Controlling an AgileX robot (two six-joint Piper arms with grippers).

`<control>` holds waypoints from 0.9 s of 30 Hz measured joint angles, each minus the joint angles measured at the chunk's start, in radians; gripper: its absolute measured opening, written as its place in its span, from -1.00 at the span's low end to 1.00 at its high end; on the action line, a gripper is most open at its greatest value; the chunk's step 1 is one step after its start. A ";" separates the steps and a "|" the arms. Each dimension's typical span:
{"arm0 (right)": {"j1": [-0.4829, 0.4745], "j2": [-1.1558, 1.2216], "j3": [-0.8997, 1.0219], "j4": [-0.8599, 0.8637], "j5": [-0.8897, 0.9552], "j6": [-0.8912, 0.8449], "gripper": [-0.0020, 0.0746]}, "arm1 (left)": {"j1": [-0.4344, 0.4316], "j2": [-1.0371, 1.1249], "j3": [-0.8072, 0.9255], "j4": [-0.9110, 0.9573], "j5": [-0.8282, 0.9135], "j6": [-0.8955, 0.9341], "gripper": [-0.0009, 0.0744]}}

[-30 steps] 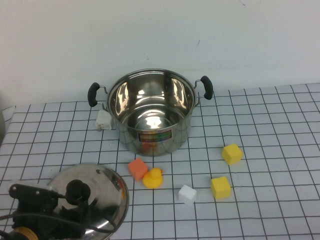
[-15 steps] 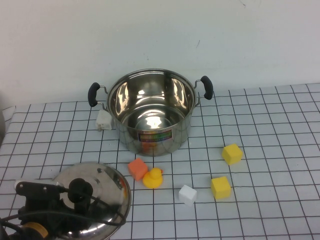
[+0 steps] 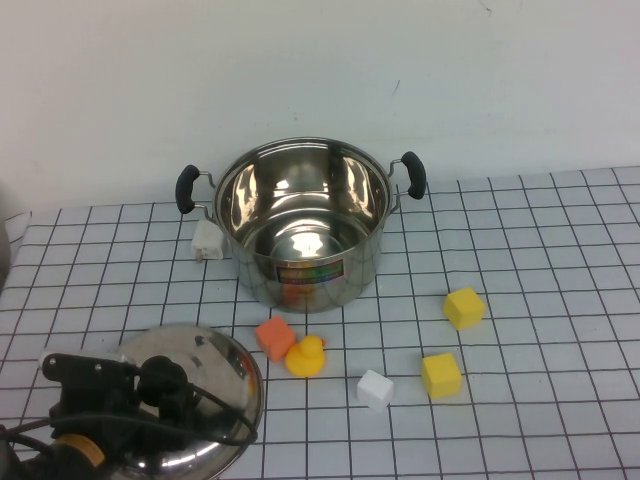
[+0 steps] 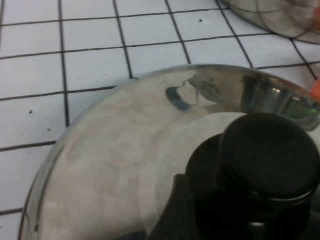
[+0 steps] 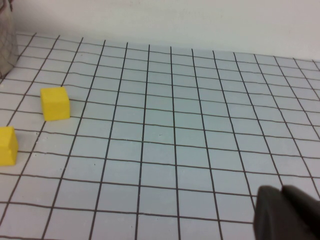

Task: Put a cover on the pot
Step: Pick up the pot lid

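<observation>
The pot (image 3: 300, 240) is a shiny steel stockpot with two black side handles and a colourful label (image 3: 310, 272). It stands open and empty at the back middle of the gridded table. The domed steel lid (image 3: 215, 360) lies at the front left, apart from the pot. My left gripper (image 3: 150, 385) is at the lid's black knob (image 3: 165, 377) and wide open. In the left wrist view the knob (image 4: 270, 155) and lid dome (image 4: 125, 150) fill the picture. My right gripper (image 5: 282, 200) is shut and empty, well above bare grid at the right, out of the high view.
An orange block (image 3: 275, 338) and a yellow duck (image 3: 306, 356) lie between lid and pot. A white cube (image 3: 375, 388) and two yellow cubes (image 3: 441, 374) (image 3: 464, 308) sit to the right. A white block (image 3: 207, 241) lies by the pot's left side.
My left gripper and the lid under it have shifted a little to the right. The pot and the blocks have not moved.
</observation>
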 joint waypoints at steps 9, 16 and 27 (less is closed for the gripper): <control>0.000 0.000 0.000 0.000 0.000 0.000 -0.92 | 0.000 0.002 -0.030 -0.051 0.011 -0.019 0.61; 0.000 0.000 0.000 0.000 0.000 0.000 -0.92 | 0.000 0.005 -0.071 -0.035 0.013 -0.029 0.61; 0.000 0.000 0.000 0.000 0.000 0.000 -0.92 | 0.000 0.009 -0.080 -0.039 0.016 -0.029 0.34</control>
